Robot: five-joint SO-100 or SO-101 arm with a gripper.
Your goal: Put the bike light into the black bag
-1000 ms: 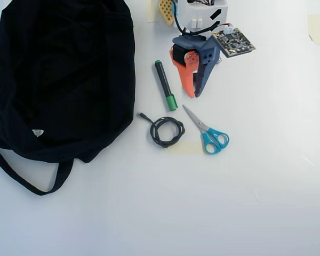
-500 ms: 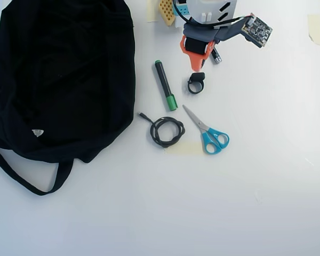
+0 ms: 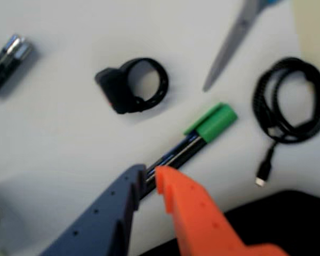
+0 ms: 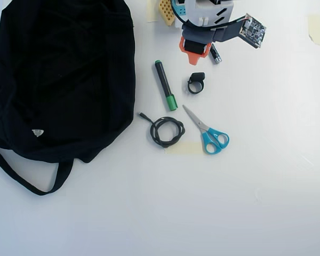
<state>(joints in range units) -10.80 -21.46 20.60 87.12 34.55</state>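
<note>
Lying loose on the desk [image 4: 266,176] between marker [image 4: 165,85] and a small cylinder [image 4: 215,54], the light [image 4: 196,84] sits well apart from the bag [image 4: 58,74], while the empty gripper [image 3: 150,177], jaws narrow, hangs above, seemingly lining up.

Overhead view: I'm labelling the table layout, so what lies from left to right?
Bag → marker, with the cable below it → bike light → scissors.
</note>
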